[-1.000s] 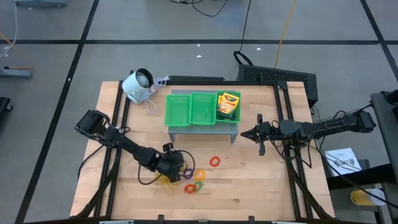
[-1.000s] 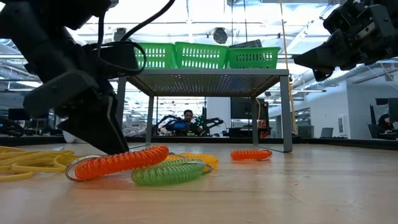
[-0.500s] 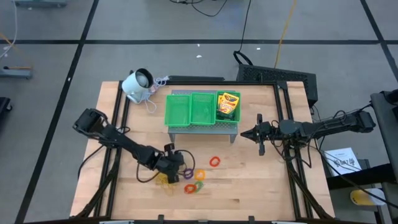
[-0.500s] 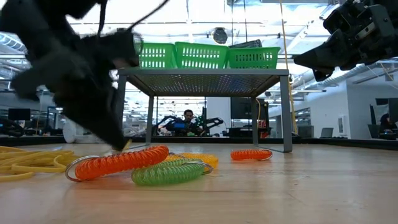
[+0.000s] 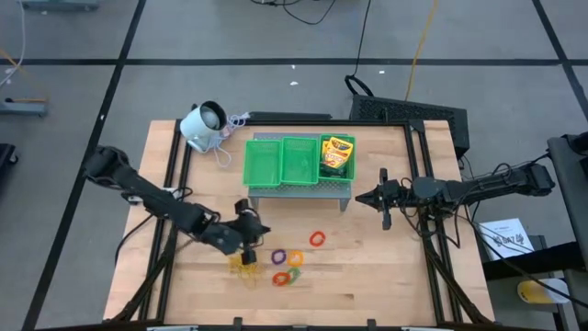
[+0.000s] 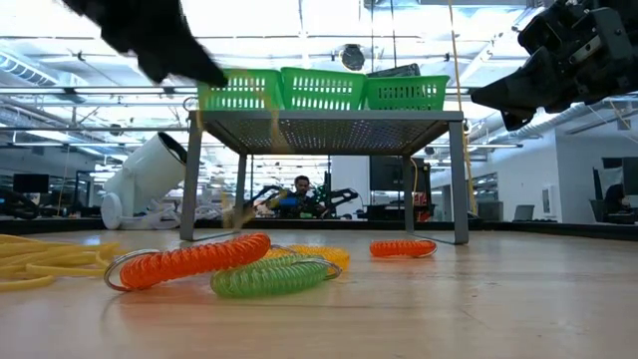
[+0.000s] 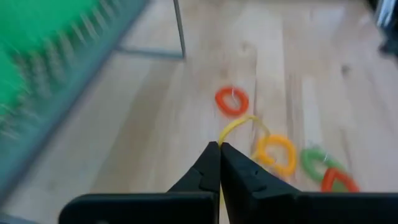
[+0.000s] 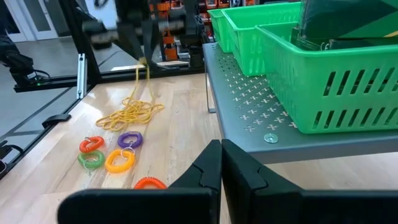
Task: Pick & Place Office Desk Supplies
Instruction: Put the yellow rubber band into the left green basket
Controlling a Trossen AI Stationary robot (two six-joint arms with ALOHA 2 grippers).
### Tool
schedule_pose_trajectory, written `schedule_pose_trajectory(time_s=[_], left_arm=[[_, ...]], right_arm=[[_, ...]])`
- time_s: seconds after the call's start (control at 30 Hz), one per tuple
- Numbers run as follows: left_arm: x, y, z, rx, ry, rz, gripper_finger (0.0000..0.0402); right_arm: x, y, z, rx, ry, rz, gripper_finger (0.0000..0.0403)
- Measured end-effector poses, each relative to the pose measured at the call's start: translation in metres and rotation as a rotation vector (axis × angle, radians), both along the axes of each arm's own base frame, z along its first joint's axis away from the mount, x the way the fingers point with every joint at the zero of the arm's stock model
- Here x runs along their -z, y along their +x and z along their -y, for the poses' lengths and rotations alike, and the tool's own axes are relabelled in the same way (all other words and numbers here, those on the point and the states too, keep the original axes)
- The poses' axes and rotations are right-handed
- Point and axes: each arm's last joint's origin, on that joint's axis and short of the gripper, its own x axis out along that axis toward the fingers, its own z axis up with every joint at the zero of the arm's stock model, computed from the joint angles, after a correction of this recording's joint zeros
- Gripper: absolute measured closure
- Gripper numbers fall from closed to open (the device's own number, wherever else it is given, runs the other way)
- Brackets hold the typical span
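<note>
Right gripper (image 8: 221, 163) sits low in front with both dark fingers pressed together; past it, the green tray (image 8: 323, 74) rests on a perforated grey metal stand (image 8: 249, 106), with a crayon box (image 8: 348, 22) in the nearest compartment; out on the wood table (image 8: 174, 134) there's a yellow rubber band tangle (image 8: 129, 113), one strand pulled up by the blurry left gripper (image 8: 142, 34); beside it lie purple (image 8: 129, 140), red-orange (image 8: 91, 144), green (image 8: 91, 160), yellow-orange (image 8: 120, 161) and orange (image 8: 149, 184) rings.

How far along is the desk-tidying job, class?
Done: crayon boxes sit in the tray's right bin. In hand: the left hand, shut, lifts a rubber band from the tangle. Left: the rings on the table. The right hand waits, shut.
</note>
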Motion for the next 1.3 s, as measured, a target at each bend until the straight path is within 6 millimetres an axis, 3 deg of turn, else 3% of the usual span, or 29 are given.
schedule_pose_trajectory(time_s=[0.5, 0.87, 1.03, 1.3], left_arm=[[-0.072, -0.035, -0.019, -0.007, 0.018, 0.310, 0.0399], [-0.128, -0.051, -0.049, -0.100, 0.365, 0.593, 0.0395], [-0.133, -0.046, -0.070, -0.184, 0.492, 0.582, 0.0397], [-0.123, -0.029, -0.105, -0.329, 0.503, 0.519, 0.0394]], right_arm=[[0.000, 0.000, 0.000, 0.001, -0.001, -0.005, 0.0403], [0.001, 0.000, 0.000, 0.000, -0.005, -0.009, 0.0403], [0.001, 0.000, 0.000, 0.000, -0.005, -0.009, 0.0403], [0.001, 0.000, 0.000, 0.001, 0.000, -0.008, 0.0403]])
